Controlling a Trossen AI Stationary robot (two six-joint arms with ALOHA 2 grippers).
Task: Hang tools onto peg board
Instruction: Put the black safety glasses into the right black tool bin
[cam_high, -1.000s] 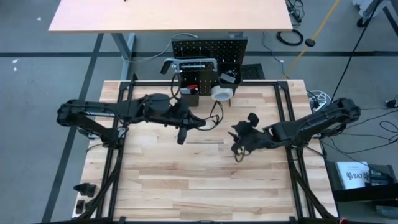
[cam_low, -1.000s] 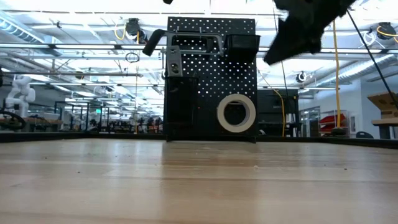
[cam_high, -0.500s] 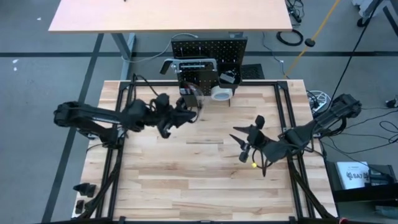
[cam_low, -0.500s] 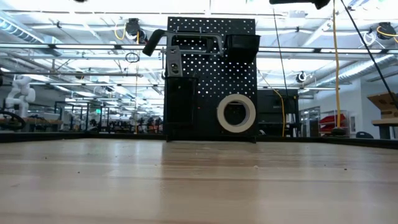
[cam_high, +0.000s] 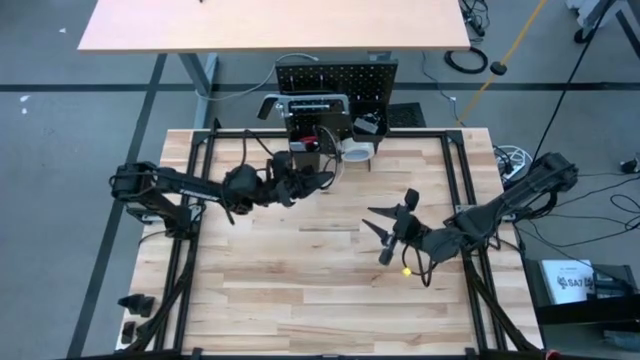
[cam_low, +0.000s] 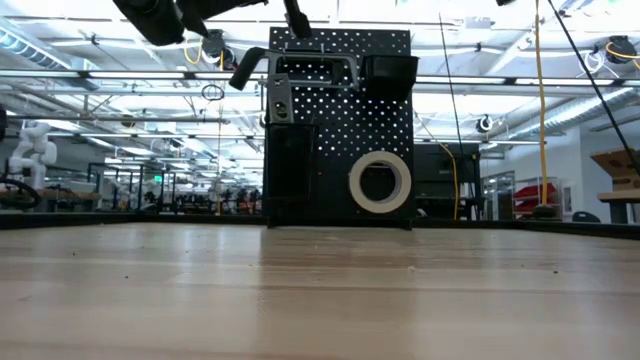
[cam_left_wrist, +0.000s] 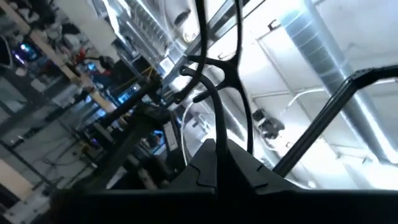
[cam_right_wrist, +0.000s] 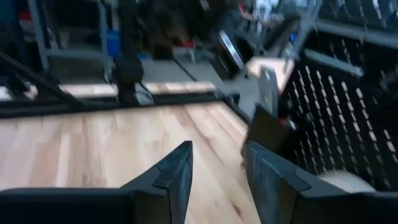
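Left gripper (cam_high: 322, 180), pressed together, hovers just before the peg board (cam_high: 336, 78) at the tabletop's (cam_high: 300, 290) far edge; right gripper (cam_high: 385, 232), spread and empty, hangs well apart mid-table.

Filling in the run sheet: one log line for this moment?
left gripper: shut on safety glasses, near peg board | right gripper: open, empty, mid-table | tape roll: hung

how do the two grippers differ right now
The left gripper is shut on the safety glasses' thin frame; the right gripper has its fingers apart, with nothing in them. The left gripper sits close to the peg board; the right gripper hangs farther off over the table. Both are dark two-finger grippers raised off the tabletop.
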